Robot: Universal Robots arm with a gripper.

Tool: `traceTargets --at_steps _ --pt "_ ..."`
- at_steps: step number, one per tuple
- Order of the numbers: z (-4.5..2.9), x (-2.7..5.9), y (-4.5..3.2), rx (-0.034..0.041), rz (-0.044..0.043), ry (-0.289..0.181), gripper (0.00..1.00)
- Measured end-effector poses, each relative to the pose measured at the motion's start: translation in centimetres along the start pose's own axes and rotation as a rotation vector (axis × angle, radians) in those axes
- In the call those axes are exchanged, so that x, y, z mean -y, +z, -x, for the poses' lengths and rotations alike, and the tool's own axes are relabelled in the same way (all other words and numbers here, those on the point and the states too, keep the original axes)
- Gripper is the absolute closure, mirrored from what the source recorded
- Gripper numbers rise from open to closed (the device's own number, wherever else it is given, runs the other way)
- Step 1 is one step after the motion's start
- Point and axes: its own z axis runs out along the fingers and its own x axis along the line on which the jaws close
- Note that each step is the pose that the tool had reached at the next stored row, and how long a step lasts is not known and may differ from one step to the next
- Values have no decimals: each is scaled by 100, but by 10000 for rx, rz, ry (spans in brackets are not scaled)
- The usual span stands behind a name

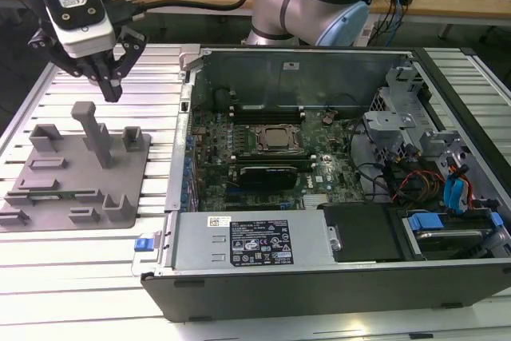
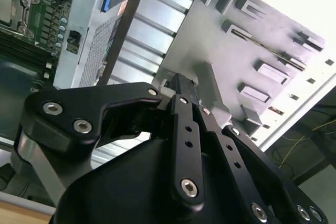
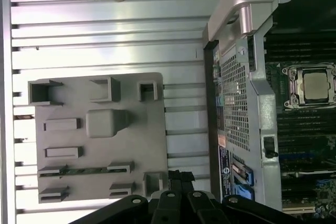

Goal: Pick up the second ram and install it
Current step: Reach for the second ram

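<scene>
Gripper (image 1: 112, 90) near tray (image 1: 76, 167), claw pressed together, empty. In tray slot, second ram (image 3: 84, 170): prob. light, stiff, fragile; pinch flat faces mid-length.

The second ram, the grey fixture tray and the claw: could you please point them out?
second ram (image 3: 86, 170): first wrist view, middle of its thin green edge.
grey fixture tray (image 1: 128, 175): exterior view, bare base plate.
claw (image 1: 112, 91): exterior view, between its fingertips.
</scene>
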Motion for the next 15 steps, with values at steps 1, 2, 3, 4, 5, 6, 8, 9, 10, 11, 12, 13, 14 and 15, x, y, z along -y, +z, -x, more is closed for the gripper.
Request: traceTargets --at_steps 1,2,3,4,5,6,8,9,10,11,12,13,14,15 --pt "-16 3 2 -1 0 -6 92" --pt "-30 5 5 -1 0 -11 92" --pt "-65 12 10 -2 0 -23 92" --pt "-84 15 14 -1 1 -28 92" --pt "-99 17 17 -2 1 -33 92" --pt "-111 19 19 -2 0 -35 92" --pt "-134 22 25 -2 1 -42 92" --pt "-163 26 32 -2 1 -48 92" --pt "-186 29 38 -3 1 -53 92" --pt "-207 32 43 -3 1 -58 92" --pt "-232 35 50 -3 1 -64 92" --pt "-256 39 57 -3 2 -69 92" --pt "-276 41 61 -4 1 -74 92" --pt "-292 44 65 -4 1 -77 92"
